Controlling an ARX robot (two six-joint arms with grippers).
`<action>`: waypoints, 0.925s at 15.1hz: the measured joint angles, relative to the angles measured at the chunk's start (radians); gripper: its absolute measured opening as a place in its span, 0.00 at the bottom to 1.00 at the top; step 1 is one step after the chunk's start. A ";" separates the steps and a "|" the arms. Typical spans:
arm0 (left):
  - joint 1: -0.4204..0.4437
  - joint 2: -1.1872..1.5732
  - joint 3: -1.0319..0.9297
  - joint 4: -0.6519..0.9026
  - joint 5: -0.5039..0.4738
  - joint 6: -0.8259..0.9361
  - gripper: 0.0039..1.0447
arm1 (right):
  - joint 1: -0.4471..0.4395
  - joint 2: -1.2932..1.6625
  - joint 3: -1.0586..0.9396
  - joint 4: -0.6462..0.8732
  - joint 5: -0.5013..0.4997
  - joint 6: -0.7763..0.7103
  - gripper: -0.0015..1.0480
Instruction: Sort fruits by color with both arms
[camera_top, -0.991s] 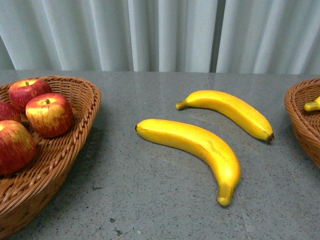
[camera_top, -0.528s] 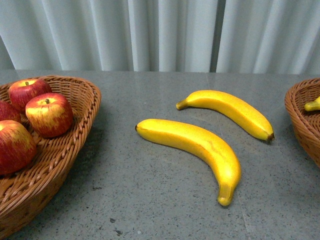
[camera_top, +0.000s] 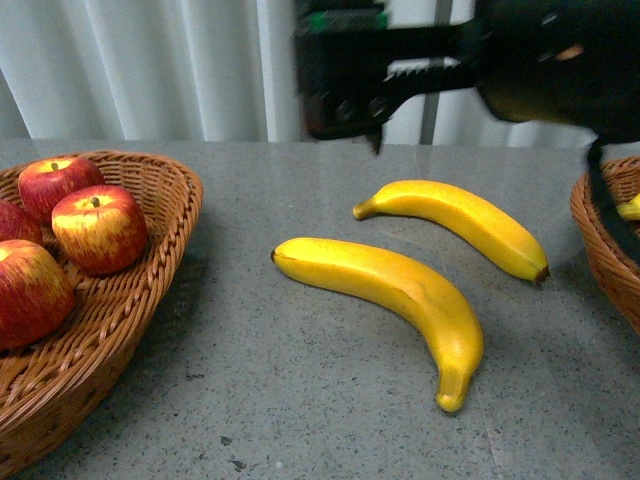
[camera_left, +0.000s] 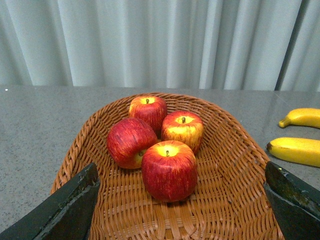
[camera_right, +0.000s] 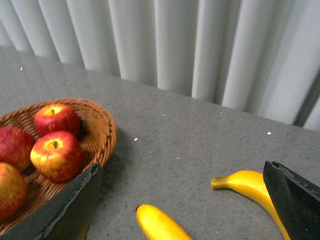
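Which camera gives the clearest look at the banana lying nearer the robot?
The front view: the near banana lies whole on the table, nothing covering it. The left wrist view catches only one end, cut off by the frame; the right wrist view shows just a short stub, likewise cut off.

Red apples (camera_top: 98, 228) sit in left basket (camera_top: 165, 255); two yellow bananas (camera_top: 400, 288) lie on table (camera_top: 300, 400)

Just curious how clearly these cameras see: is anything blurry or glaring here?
Front view: the right arm and its end effector up top look dark and smeared, while the bananas are sharp with soft glare. Left wrist view: the apples are crisp and glossy, the fingers in the corners dark and soft. Right wrist view: a little softer overall.
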 joint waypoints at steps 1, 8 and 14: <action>0.000 0.000 0.000 0.000 0.000 0.000 0.94 | 0.010 0.038 0.020 -0.019 0.001 -0.015 0.94; 0.000 0.000 0.000 0.000 0.000 0.000 0.94 | 0.005 0.219 0.107 -0.196 0.009 -0.137 0.94; 0.000 0.000 0.000 0.000 0.000 0.000 0.94 | -0.058 0.280 0.165 -0.395 0.015 -0.214 0.94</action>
